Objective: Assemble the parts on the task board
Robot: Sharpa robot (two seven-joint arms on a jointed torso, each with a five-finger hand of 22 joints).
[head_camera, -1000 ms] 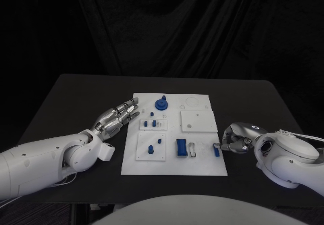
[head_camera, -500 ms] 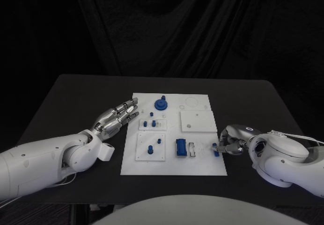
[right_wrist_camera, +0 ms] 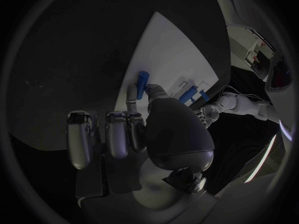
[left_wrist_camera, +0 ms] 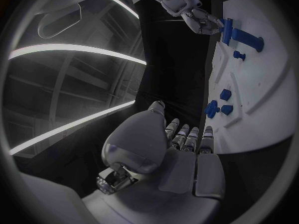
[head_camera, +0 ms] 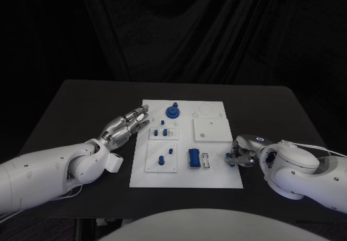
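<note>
Head view shows the black tabletop [head_camera: 79,105] across the middle of the frame, with the white task board [head_camera: 217,175] at its centre. The left robot hand [head_camera: 127,125] lies at the board's left edge, holding nothing, fingers extended and slightly apart. The right robot hand [head_camera: 242,153] sits at the board's right edge, pinching a small blue peg [head_camera: 232,159] against the board. A larger blue block [head_camera: 194,157] lies lower centre, a round blue knob [head_camera: 173,111] near the top.
</note>
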